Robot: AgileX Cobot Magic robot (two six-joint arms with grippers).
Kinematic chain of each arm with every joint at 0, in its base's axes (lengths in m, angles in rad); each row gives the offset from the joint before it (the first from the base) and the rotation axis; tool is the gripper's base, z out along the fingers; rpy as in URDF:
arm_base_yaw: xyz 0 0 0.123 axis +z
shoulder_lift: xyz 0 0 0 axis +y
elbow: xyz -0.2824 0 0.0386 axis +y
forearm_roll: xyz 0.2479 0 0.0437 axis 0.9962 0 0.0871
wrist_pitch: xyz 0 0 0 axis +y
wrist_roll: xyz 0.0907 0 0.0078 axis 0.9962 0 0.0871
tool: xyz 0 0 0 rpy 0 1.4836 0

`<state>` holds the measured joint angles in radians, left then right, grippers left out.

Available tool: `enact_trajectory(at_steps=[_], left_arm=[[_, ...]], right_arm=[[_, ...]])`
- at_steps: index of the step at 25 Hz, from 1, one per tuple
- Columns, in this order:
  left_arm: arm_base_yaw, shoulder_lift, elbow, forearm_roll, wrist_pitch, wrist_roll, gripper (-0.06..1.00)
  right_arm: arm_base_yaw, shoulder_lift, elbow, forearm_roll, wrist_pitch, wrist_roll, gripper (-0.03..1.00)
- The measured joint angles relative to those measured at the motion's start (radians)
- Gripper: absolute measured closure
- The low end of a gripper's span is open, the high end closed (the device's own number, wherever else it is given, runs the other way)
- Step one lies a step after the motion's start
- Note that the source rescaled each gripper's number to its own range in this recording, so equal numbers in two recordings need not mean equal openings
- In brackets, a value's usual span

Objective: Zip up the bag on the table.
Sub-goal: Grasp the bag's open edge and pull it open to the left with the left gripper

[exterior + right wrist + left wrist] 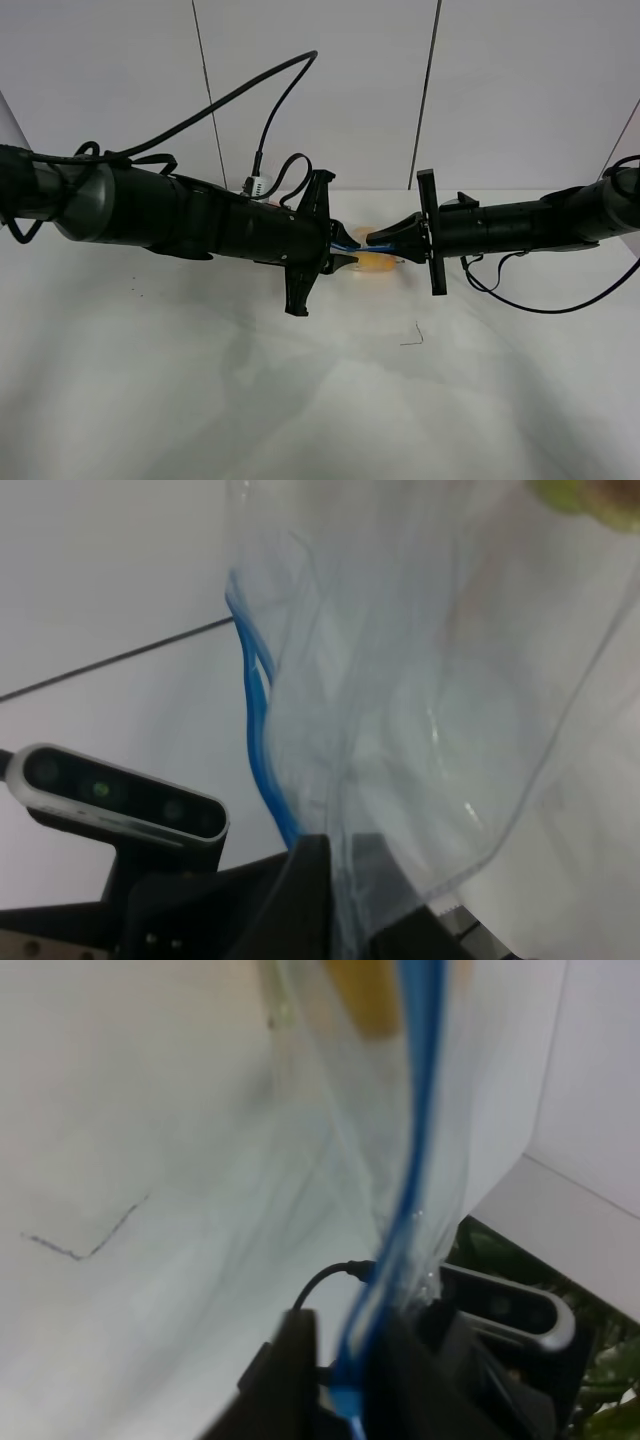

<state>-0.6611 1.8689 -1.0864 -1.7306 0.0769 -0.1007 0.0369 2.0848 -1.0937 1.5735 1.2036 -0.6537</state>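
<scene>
The clear plastic bag (pixel 372 262) hangs between my two grippers above the white table (pixel 200 400), orange fruit showing through it. Its blue zip strip (pixel 360 246) runs between the grippers. My left gripper (pixel 342 250) is shut on one end of the strip; in the left wrist view the strip (pixel 420 1110) runs down into the closed fingers (pixel 290 1380). My right gripper (pixel 378 240) is shut on the bag's other end; in the right wrist view the clear film (pixel 420 710) and blue strip (pixel 258 740) pass between the fingers (pixel 300 880).
A thin dark L-shaped mark (pixel 413 337) lies on the table in front of the bag. Cables (pixel 250 90) loop over the left arm and one (pixel 530 300) hangs under the right arm. White wall panels stand behind.
</scene>
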Motion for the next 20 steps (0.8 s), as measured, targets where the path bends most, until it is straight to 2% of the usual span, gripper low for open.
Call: enact_trajectory(at_steps=[6, 10, 13, 20], left_arm=[[0.000, 0.000, 0.000, 0.000, 0.002, -0.030, 0.94], [0.028, 0.000, 0.000, -0.001, 0.023, -0.025, 0.94], [0.082, 0.000, 0.000, -0.001, 0.059, 0.015, 0.94], [0.271, 0.000, 0.000, 0.028, 0.157, 0.116, 0.94]], right_arm=[[0.000, 0.000, 0.000, -0.003, 0.000, 0.000, 0.97], [0.000, 0.000, 0.000, 0.000, 0.000, 0.000, 0.97], [0.000, 0.000, 0.000, 0.009, -0.004, 0.000, 0.97], [0.000, 0.000, 0.000, 0.021, -0.006, 0.000, 0.97]])
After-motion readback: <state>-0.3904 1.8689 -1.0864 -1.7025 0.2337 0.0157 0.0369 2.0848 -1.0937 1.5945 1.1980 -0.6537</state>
